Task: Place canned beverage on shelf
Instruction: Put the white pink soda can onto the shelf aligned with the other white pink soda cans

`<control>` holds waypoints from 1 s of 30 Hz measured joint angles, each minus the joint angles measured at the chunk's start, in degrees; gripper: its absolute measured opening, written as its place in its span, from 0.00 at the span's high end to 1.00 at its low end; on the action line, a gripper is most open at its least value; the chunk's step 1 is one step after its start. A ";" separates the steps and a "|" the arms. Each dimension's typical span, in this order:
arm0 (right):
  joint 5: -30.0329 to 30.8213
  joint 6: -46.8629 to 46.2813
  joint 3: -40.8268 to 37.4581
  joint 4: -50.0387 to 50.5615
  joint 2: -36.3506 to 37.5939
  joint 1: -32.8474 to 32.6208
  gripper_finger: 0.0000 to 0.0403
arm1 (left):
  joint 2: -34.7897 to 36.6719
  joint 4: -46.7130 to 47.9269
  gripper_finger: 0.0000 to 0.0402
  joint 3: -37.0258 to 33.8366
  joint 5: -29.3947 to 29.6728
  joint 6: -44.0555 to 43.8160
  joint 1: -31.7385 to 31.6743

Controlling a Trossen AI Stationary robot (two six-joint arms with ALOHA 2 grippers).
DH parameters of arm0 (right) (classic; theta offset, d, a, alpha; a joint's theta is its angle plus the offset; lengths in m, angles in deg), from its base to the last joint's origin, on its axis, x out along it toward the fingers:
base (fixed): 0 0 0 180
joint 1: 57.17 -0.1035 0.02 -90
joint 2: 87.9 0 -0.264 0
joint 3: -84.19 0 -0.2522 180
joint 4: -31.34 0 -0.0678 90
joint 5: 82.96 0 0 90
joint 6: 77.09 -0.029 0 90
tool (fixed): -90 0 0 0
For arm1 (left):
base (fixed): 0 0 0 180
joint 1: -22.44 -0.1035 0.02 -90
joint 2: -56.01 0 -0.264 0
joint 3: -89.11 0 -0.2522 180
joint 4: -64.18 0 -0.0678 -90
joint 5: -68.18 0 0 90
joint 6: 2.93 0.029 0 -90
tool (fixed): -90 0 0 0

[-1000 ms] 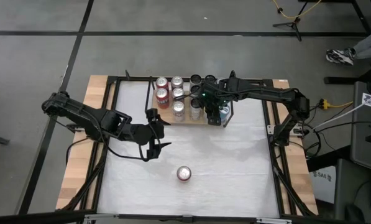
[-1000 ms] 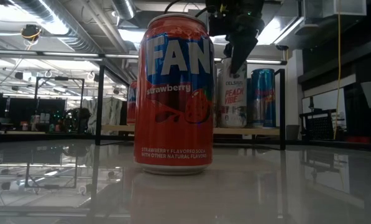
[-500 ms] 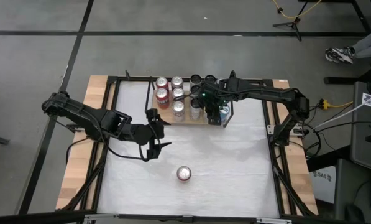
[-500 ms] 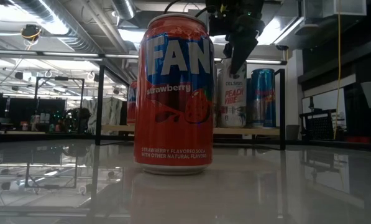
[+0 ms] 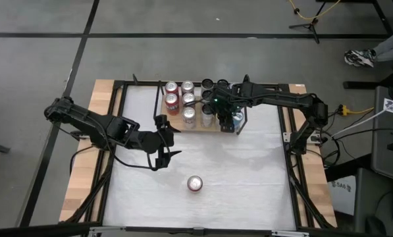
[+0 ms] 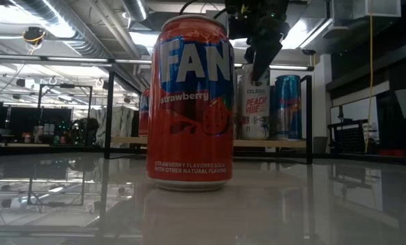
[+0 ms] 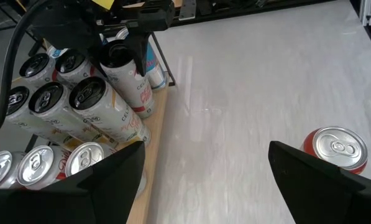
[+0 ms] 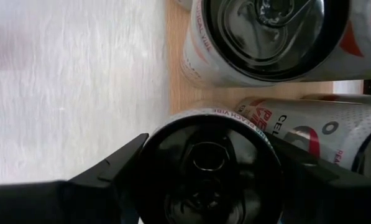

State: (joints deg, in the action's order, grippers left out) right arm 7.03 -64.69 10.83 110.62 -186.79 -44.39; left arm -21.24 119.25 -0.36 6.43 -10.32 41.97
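The shelf (image 5: 197, 129) is a light-wood board with black rod uprights at the table's far middle, and several cans stand on it. My right gripper (image 5: 222, 116) reaches down over its right part and is shut on a white Celsius can with a black top (image 8: 210, 155), the canned beverage. That can stands at the board's near edge (image 8: 179, 93). A red Fanta can (image 5: 195, 183) stands upright on the table near the front. My left gripper (image 5: 164, 140) hovers open above the table, left of centre, with nothing between its fingers (image 7: 110, 180). My right gripper has the Celsius can's upper wall, just under the black rim (image 8: 157, 134), pinched between its two fingers (image 8: 104, 177), one on each side. The fingers come steeply from above. The can stands upright with its base on the shelf board (image 6: 271, 143).
Other cans crowd the board right behind and beside the held one: white ones (image 7: 89, 99), a blue one (image 6: 288, 105) and red ones (image 5: 172, 99). A black upright (image 6: 310, 116) stands at the shelf's right end. Bare white tabletop (image 5: 249, 171) lies between the shelf and the Fanta can.
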 joint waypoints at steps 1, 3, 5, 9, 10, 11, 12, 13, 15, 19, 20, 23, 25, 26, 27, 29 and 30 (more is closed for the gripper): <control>0.00 0.00 0.00 -0.01 0.00 0.01 0.35 | 0.00 0.01 0.17 0.00 0.00 0.00 0.02; -0.02 0.00 0.00 0.00 0.00 0.00 0.35 | 0.00 0.01 0.17 0.00 0.00 0.00 0.01; -0.04 0.00 0.00 0.00 0.00 0.00 0.35 | 0.00 0.01 0.17 0.00 0.00 0.00 0.02; -0.08 0.00 0.00 0.04 0.00 0.00 0.35 | 0.00 0.01 0.17 0.00 0.00 0.00 0.00; -0.09 -0.02 0.00 0.06 0.00 0.00 0.35 | 0.00 0.01 0.17 0.00 0.00 0.00 0.00; -0.10 -0.02 0.00 0.09 0.00 0.00 0.35 | 0.00 0.01 0.17 0.00 0.00 0.00 0.02; -0.11 -0.02 0.00 0.09 0.00 0.00 0.35 | 0.00 0.01 0.17 0.00 0.00 0.00 0.02; -0.13 -0.02 0.01 0.09 0.00 0.00 0.35 | 0.00 0.01 0.17 0.00 0.00 0.00 0.01; -0.13 -0.02 0.02 0.11 0.00 0.01 0.35 | 0.00 0.01 0.17 0.00 -0.02 0.00 0.02; -0.15 -0.02 0.02 0.14 0.00 0.00 0.35 | 0.00 0.01 0.17 0.00 0.00 -0.04 0.00; -0.15 -0.02 0.02 0.14 0.00 0.00 0.35 | 0.00 0.01 0.17 0.00 0.00 -0.04 0.00; -0.17 -0.04 0.02 0.15 0.00 0.00 0.35 | 0.00 0.00 0.17 0.00 -0.02 -0.07 0.01; -0.17 -0.04 0.02 0.15 0.00 0.00 0.35 | 0.00 0.01 0.17 0.00 -0.02 -0.09 0.00; -0.17 -0.04 0.02 0.18 0.00 0.00 0.35 | 0.00 0.01 0.17 0.00 -0.02 -0.09 0.01; -0.17 -0.04 0.02 0.24 0.00 0.00 0.34 | 0.00 0.01 0.17 0.00 -0.02 -0.09 0.00; -0.17 -0.04 0.02 0.39 0.00 0.00 0.31 | 0.00 0.01 0.17 0.00 -0.02 -0.11 0.01; -0.18 -0.04 0.02 0.46 0.00 0.01 0.28 | 0.00 0.00 0.17 0.00 -0.02 -0.11 0.02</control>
State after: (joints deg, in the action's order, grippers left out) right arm 6.85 -64.73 10.86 111.08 -186.79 -44.38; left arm -21.24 119.25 -0.36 6.41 -10.43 41.99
